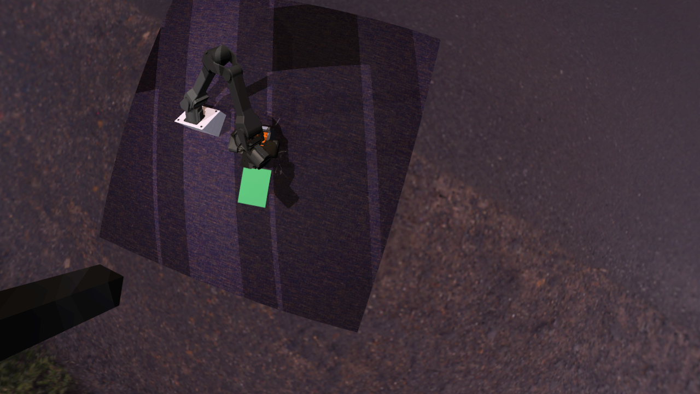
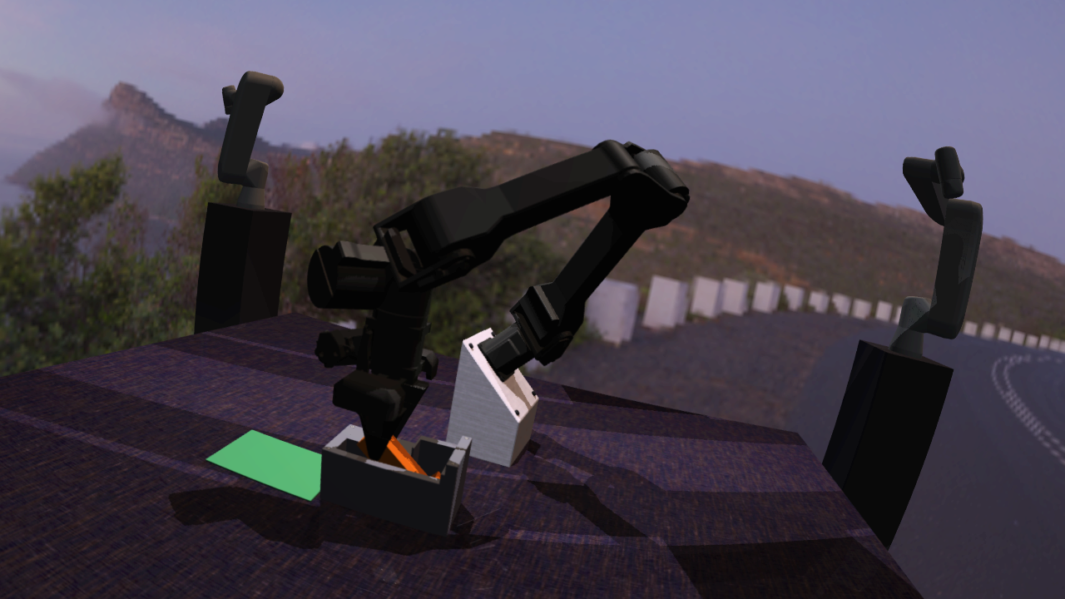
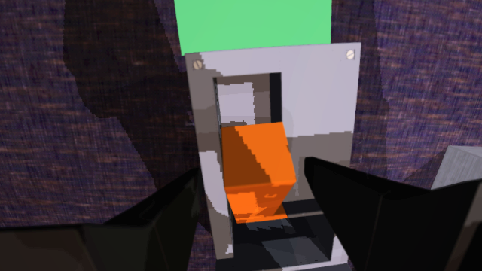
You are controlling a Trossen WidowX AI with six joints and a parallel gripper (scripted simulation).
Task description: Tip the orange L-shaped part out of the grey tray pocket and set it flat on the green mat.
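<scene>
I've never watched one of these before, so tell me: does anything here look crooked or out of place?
Yes: the orange block sits tilted in the grey tray, one end raised out of its slot rather than lying flush. The open gripper straddles that raised end without holding it.

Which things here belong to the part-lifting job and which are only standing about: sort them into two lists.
Job:
- orange L-shaped part, tipped up in its pocket
- grey tray
- green mat, beyond the tray
- gripper, open, straddling the raised end

Standing about:
- grey wedge mount under the arm's base
- two black posts at the table's edges
</scene>
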